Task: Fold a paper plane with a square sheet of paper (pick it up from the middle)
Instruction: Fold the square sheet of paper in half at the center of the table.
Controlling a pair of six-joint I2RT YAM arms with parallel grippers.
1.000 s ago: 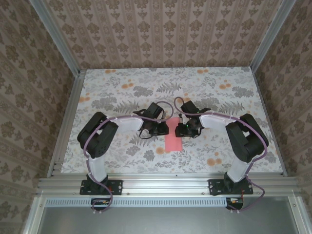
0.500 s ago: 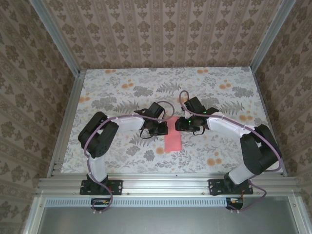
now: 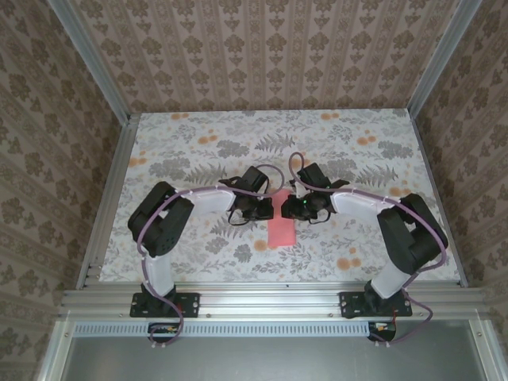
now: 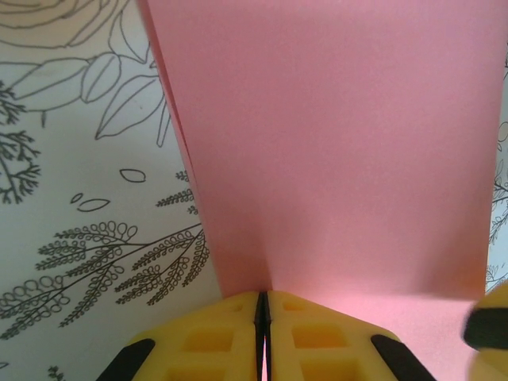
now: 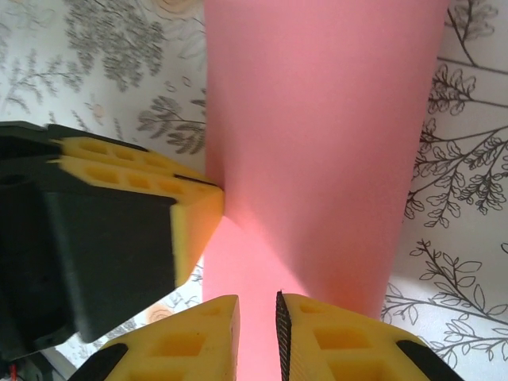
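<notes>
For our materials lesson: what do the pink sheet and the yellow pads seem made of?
The pink sheet: apparently thin paper, matte; it holds a crisp fold. The yellow pads: probably moulded plastic or firm rubber, matte, with recessed square pockets.

The left arm (image 3: 163,222) and right arm (image 3: 406,232) are built of black joints and white links; purple cables (image 3: 140,252) are routed alongside. Yellow recessed fingers (image 5: 333,337) are fitted to the left tool (image 4: 262,298) and right tool (image 5: 258,300).

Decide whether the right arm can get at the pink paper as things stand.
Probably yes: the right pincer sits at the edge of the paper, jaws slightly apart with paper below them. The left pincer grips the paper beside it, not in its way.
</notes>
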